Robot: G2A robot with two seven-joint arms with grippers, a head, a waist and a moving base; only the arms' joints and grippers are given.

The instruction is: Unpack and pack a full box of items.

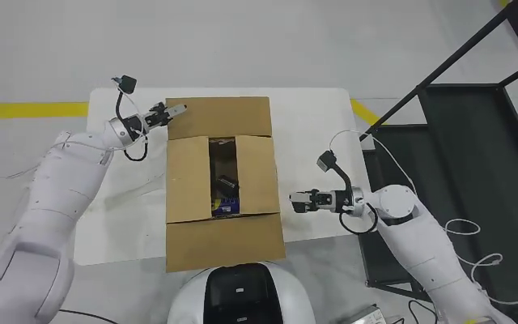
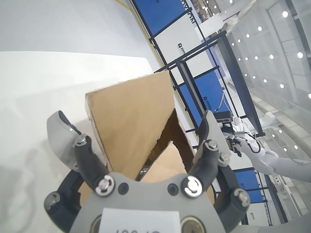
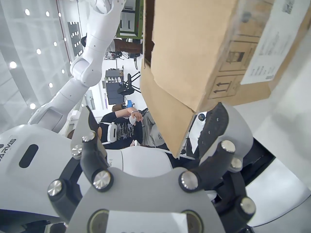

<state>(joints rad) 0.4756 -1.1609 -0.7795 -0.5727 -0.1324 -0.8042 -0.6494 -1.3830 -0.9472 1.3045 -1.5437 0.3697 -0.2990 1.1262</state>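
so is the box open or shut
Partly open: the box has two flaps spread out and two angled over the top, and items show through the middle gap.

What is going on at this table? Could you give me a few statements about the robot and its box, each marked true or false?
1. The cardboard box stands on a white table. True.
2. The box is sealed shut. False: its flaps are open and dark items show inside.
3. The left gripper and the right gripper are both open. True.
4. The right gripper has lifted an item out of the box. False: it holds nothing and sits at the box's side, near a flap.
5. The two grippers are at opposite sides of the box. True.
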